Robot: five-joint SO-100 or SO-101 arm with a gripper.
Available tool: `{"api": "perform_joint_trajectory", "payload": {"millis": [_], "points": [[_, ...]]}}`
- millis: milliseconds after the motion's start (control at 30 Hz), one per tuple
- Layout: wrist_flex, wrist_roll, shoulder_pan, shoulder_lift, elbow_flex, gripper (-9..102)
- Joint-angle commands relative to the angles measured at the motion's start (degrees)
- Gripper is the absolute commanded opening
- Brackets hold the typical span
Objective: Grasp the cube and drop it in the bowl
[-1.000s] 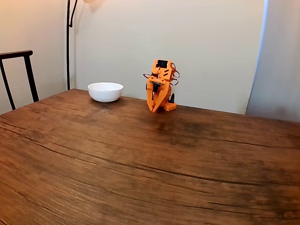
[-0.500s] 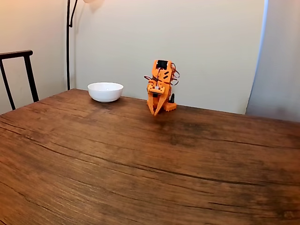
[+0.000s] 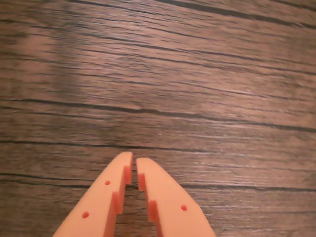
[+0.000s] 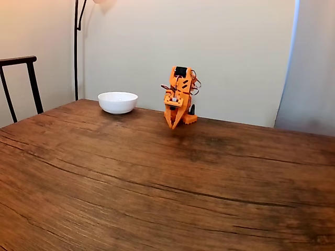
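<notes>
The white bowl [image 4: 118,102] sits at the far left of the wooden table [image 4: 157,178] in the fixed view. To its right, at the table's far edge, the orange arm is folded low with my gripper [image 4: 173,125] pointing down at the wood. From the wrist, my gripper [image 3: 134,160] hangs over bare wood grain, its two orange fingertips nearly touching, nothing between them. The blue cube is out of view.
A dark chair back [image 4: 21,83] stands at the left edge and a lamp pole [image 4: 76,47] rises behind the bowl. A pale wall and a curtain [image 4: 309,68] close off the back.
The arm's wrist has turned and lowered a little. The bowl has not moved.
</notes>
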Motion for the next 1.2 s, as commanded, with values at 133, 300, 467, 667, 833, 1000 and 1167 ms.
{"api": "perform_joint_trajectory", "payload": {"millis": [133,300,467,667,833,1000,1167], "points": [[3.78,0.44,2.29,-0.7,-0.26,0],[3.78,0.53,2.02,-0.7,-0.26,0],[3.78,0.53,2.2,-0.7,-0.26,0],[3.78,0.53,2.2,-0.7,-0.26,0],[3.78,0.53,2.2,-0.7,-0.26,0],[3.78,0.53,2.2,-0.7,-0.26,0],[3.78,0.53,2.2,-0.7,-0.26,0]]}}
